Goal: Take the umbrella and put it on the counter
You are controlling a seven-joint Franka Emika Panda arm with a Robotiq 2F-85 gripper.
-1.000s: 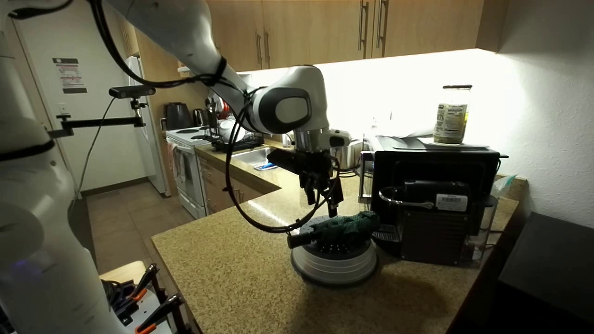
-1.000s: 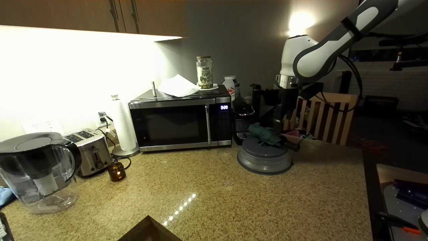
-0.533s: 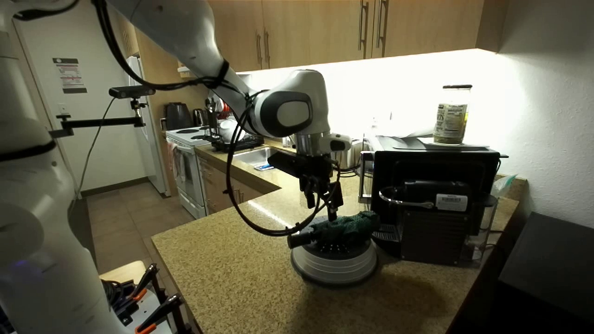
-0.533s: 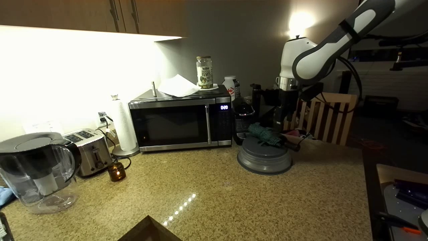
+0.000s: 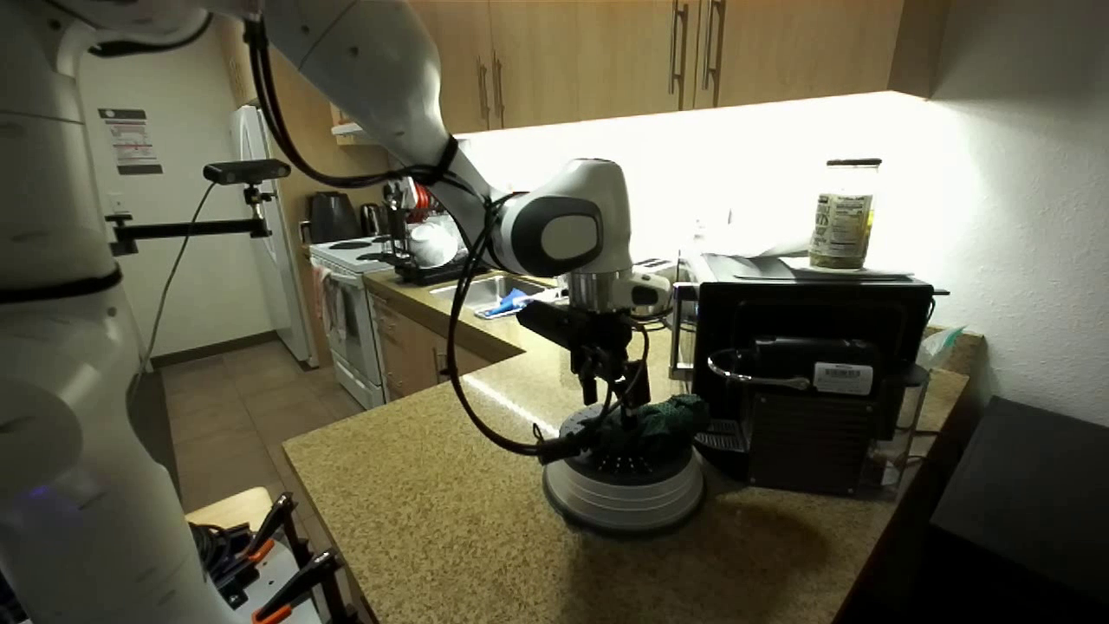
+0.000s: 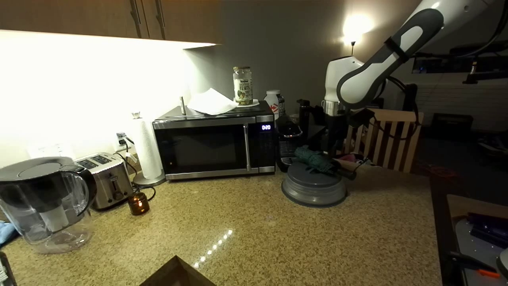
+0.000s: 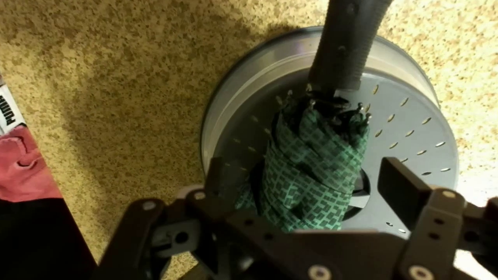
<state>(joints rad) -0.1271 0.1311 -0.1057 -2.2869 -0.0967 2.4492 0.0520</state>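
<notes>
The umbrella is a folded dark green bundle with a black handle, lying across the top of a round grey dish (image 5: 624, 498) on the tan counter (image 5: 433, 494). The umbrella shows in both exterior views (image 5: 671, 423) (image 6: 314, 159) and in the wrist view (image 7: 311, 163), where the end opposite its handle is hidden by the gripper. My gripper is open and empty, low over the umbrella in both exterior views (image 5: 615, 406) (image 6: 331, 149). In the wrist view the gripper's fingers (image 7: 305, 175) stand one on each side of the umbrella's green part, with a gap at the right finger.
A black coffee machine (image 5: 810, 416) and a microwave (image 6: 214, 147) stand close by the dish. A glass jar (image 6: 243, 85) stands on the microwave. A toaster (image 6: 106, 180), a small amber candle (image 6: 138, 203) and a water pitcher (image 6: 43, 198) are farther along the counter.
My gripper has come down and its fingers are now at the umbrella. The umbrella and dish have not moved.
</notes>
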